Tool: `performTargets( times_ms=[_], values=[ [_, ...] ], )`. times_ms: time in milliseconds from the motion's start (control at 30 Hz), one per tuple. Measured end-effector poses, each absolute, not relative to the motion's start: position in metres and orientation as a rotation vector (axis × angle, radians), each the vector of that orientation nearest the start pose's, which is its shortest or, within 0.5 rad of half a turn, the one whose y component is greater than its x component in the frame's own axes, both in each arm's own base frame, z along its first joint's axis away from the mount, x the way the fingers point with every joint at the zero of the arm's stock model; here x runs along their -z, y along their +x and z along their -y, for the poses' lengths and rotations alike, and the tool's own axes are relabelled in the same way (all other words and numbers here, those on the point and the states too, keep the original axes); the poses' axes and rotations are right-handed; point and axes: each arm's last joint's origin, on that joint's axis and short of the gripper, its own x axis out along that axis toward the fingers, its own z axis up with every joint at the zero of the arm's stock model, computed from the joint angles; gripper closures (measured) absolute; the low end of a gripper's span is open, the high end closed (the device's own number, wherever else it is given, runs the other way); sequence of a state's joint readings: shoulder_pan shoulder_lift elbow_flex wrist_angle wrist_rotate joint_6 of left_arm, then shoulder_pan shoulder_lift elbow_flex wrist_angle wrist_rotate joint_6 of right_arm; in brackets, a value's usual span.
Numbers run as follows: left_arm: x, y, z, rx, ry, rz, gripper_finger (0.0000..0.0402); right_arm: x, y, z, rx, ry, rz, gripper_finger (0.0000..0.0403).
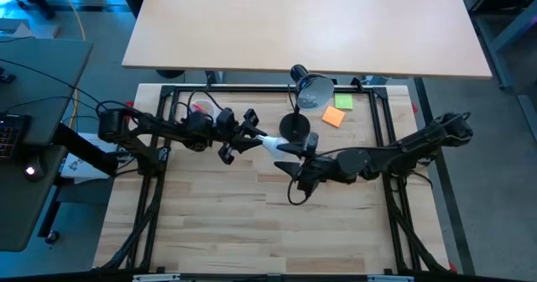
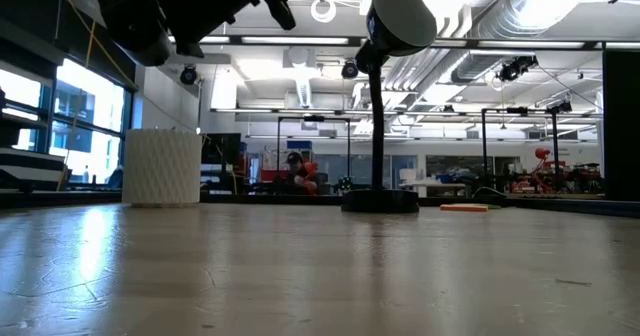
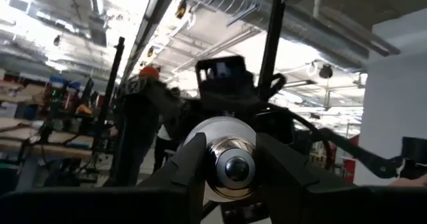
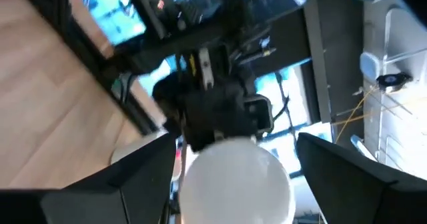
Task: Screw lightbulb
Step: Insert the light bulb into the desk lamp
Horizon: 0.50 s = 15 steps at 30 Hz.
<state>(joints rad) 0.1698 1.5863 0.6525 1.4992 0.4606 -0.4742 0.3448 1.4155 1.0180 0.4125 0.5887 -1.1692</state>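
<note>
Lightbulb [image 3: 227,163] sits clamped in my left gripper [image 1: 267,139]; my right gripper [image 1: 289,159] jaws gape wide around its dome, gripping nothing.

Lightbulb [image 4: 237,181]: lower part cut off by right wrist frame edge; in left wrist view, glass mostly hidden behind left gripper's fingers [image 3: 183,174]. Low view: a black gripper in frame at top left. Lamp [image 2: 381,126] head whole, just below top edge.

White frosted lightbulb [image 1: 270,143] with silvery base, black lamp [image 1: 312,91], orange [image 1: 333,117] and green [image 1: 343,102] notes.
</note>
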Motion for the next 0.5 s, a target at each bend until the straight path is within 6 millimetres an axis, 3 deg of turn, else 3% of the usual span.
performTargets(
  times_ms=[367, 500],
  values=[
    [-0.2577, 0.2944, -0.038, 0.398, -0.281, 0.472, 0.0296, -0.3272, 0.3058, -0.0902, 0.3, -1.159, -0.176, 0.0092],
    [-0.2577, 0.2943, -0.0377, 0.404, -0.283, 0.469, 0.0295, -0.3244, 0.3058, -0.0899, 0.294, -1.145, -0.2, 0.0113]
  ],
)
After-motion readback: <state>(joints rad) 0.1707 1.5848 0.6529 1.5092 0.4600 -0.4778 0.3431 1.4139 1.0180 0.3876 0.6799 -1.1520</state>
